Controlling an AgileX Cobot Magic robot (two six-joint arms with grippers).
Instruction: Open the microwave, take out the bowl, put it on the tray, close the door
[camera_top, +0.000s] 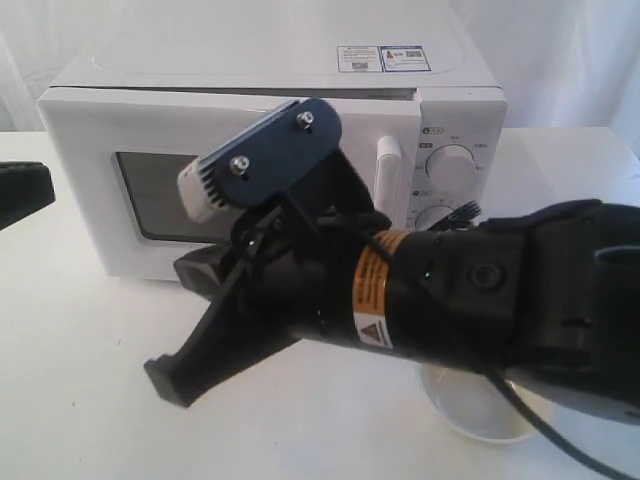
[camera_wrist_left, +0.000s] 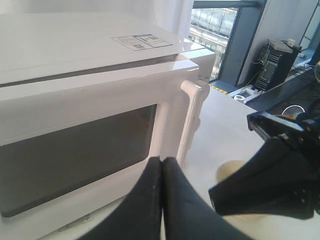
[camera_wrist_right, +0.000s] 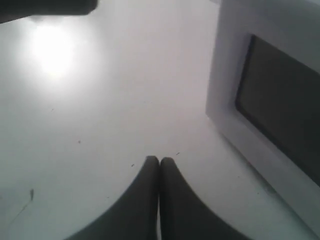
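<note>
Exterior view: microwave (camera_top: 270, 100) at 12 o'clock on the counter (camera_top: 80, 420), door (camera_top: 100, 130) almost shut. Its stiff bar handle (camera_top: 388, 165), at the door's 3 o'clock edge, is judged the best hold. Left wrist view: left tool (camera_wrist_left: 161, 161) pressed together, empty. Right wrist view: right tool (camera_wrist_right: 160, 161) likewise.

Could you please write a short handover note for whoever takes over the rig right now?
Left gripper: shut, empty, pointing at the door near its handle.
Right gripper: shut, empty, well above the table in front of the microwave.
Bowl: seems to be out, on the table beside the microwave, mostly hidden under the right arm. No tray can be made out.
Done, apparently: bowl taken out.
Left: the door looks slightly ajar along its top edge, so push it shut. Check where the bowl sits.
</note>
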